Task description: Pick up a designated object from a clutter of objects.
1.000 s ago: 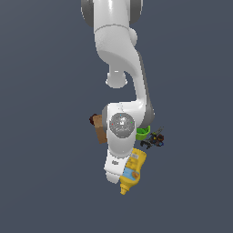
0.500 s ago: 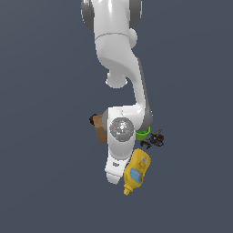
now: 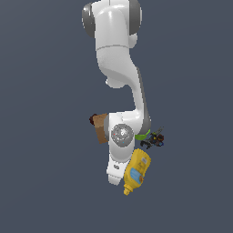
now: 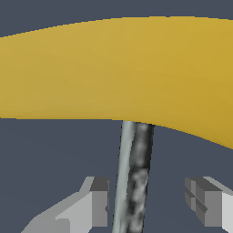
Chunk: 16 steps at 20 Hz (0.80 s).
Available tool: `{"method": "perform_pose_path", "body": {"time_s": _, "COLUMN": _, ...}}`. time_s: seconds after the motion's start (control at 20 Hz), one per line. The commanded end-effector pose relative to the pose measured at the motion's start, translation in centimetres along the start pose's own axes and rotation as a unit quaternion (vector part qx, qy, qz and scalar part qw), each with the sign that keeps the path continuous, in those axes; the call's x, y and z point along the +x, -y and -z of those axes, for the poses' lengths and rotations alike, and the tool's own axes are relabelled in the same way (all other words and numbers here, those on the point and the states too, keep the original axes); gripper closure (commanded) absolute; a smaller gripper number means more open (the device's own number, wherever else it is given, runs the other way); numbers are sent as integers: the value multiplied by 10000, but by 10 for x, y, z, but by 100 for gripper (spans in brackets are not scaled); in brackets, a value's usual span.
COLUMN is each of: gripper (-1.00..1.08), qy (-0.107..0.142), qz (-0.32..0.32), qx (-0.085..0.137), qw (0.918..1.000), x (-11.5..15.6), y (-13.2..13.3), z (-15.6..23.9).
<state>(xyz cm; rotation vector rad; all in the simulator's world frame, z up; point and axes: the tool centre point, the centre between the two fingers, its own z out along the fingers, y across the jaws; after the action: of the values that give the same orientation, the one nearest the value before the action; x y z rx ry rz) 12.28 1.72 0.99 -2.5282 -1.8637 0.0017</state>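
Note:
In the wrist view the designated object [image 4: 133, 182], a thin stick with a pale grey side and a mottled black side, lies between my gripper's [image 4: 148, 202] two fingertips. The gripper is open, with a gap left on the side of one finger [image 4: 202, 205]. The stick's far end runs under the yellow bottle [image 4: 118, 68], which fills the view just beyond. In the exterior view the arm's hand [image 3: 116, 170] hangs low over the clutter, and it hides both the stick and the fingers there.
The yellow bottle [image 3: 136, 170] with a blue label lies tilted beside the hand. A brown box [image 3: 98, 127] shows on the exterior view's left of the wrist. A green cup [image 3: 143, 135] and dark multicoloured bits [image 3: 154, 139] sit on its right.
The wrist has sunk slightly. The yellow bottle has swung toward the exterior view's right, so more of it shows from behind the hand.

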Motion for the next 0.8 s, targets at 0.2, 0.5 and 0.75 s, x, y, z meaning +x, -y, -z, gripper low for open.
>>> {"method": "perform_pose_path", "body": {"time_s": 0.2, "gripper": 108, "qy": -2, "qz": 0, "qx": -6, "qw": 10000, "x": 0, "y": -1, "z": 0}}
{"method": "perform_pose_path", "body": {"time_s": 0.5, "gripper": 108, "qy": 1, "qz": -3, "qx": -5, "qw": 10000, "x": -1, "y": -1, "z": 0}}
{"method": "perform_pose_path", "body": {"time_s": 0.75, "gripper": 108, "qy": 1, "qz": -3, "qx": -5, "qw": 10000, "x": 1, "y": 4, "z": 6}}
